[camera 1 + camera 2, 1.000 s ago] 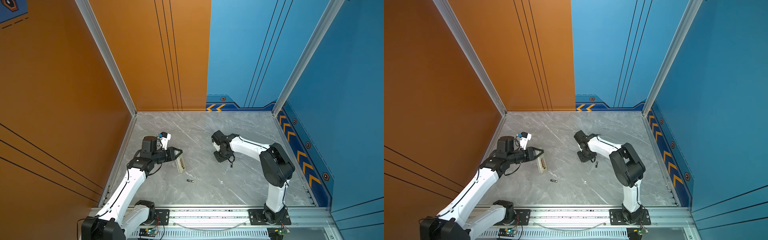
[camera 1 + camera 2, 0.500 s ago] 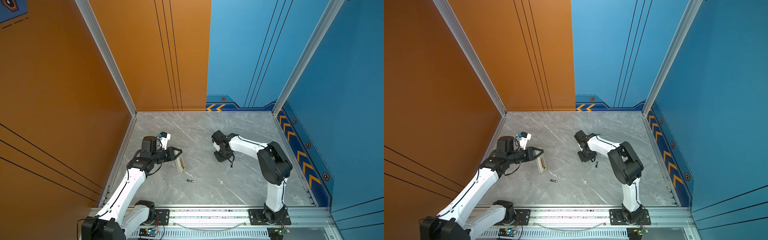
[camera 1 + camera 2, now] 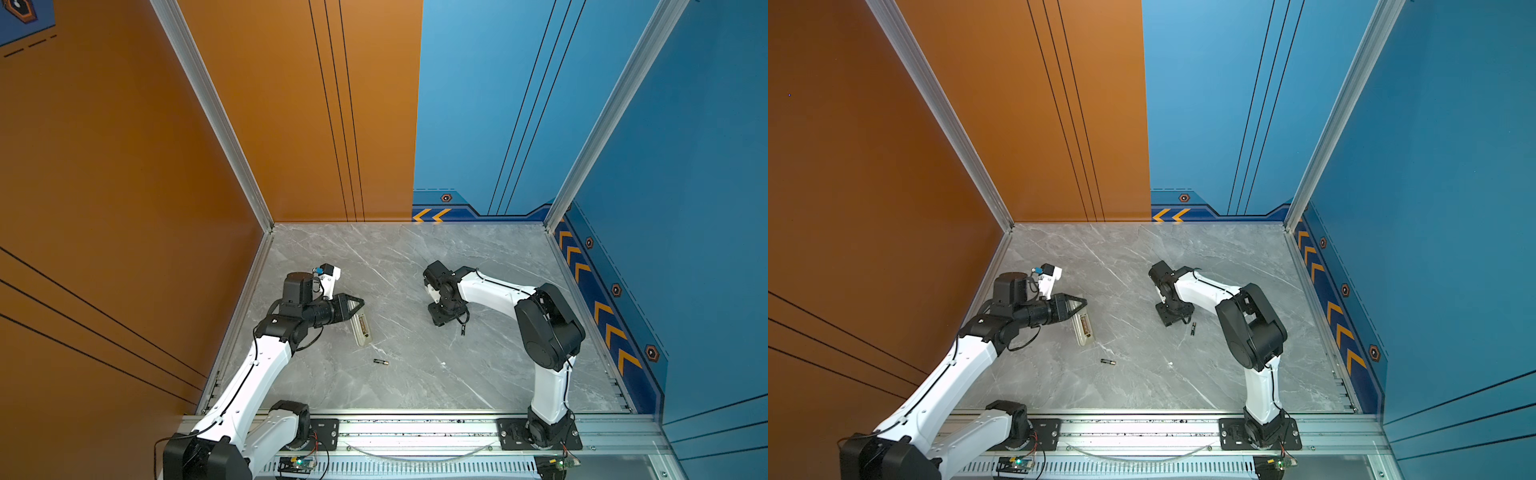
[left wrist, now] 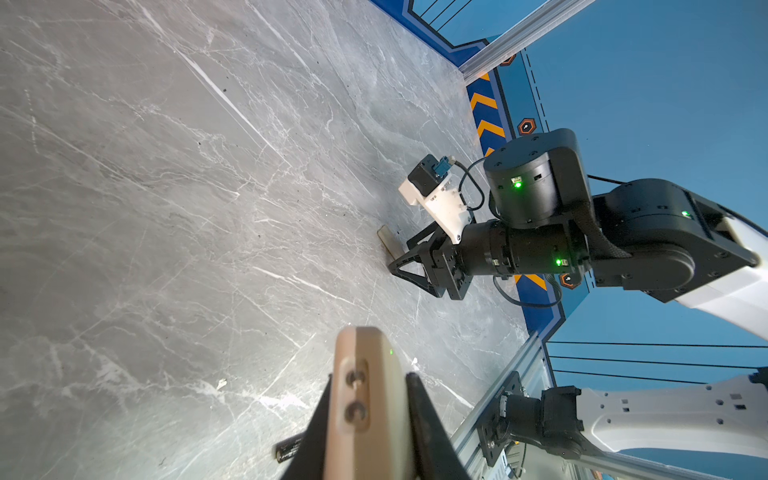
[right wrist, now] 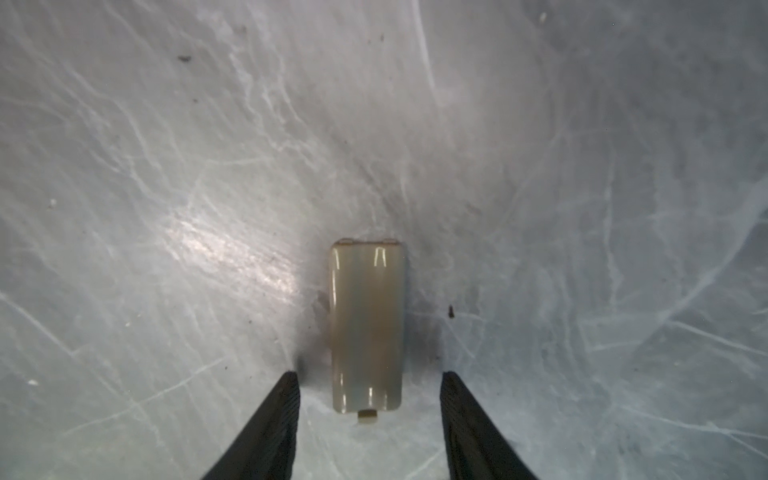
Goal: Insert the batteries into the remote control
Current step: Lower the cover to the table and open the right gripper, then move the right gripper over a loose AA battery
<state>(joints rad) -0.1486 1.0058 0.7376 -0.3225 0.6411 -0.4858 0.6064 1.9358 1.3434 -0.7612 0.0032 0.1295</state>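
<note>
left hand (image 3: 358, 306): pressed together on the remote control (image 3: 360, 328), pinching one end by its long sides; the wrist view shows a finger (image 4: 422, 415) tight against each side of the casing.
remote control: in the left hand's grip, running out past the fingertips. The compartment side faces up with the bay uncovered. As far as a top view shows, no cell sits in it. Whether its free end rests on the desk (image 3: 415, 266) cannot be told.
right hand (image 5: 369, 374): spread, pointing down at the desk, holding nothing.
battery cover (image 5: 368, 328): pale slip of plastic, flat on the desk, between and just ahead of the right hand's fingertips, touching neither.
battery one (image 3: 380, 362): loose on the desk, near the free end of the remote control, beyond the left hand's tips and well apart from the right hand.
battery two (image 3: 462, 330): loose on the desk, just beside the right hand, outside its jaws.
done: cover off and lying apart; remote control held with the bay exposed.
left: both batteries to be picked up and seated the right way round; the cover to go back on, if that is wanted.
progress, as judged: early, with nothing loaded.
next, as judged: the right hand is free and battery two is its nearest pick. It is small, round and apt to roll.
</note>
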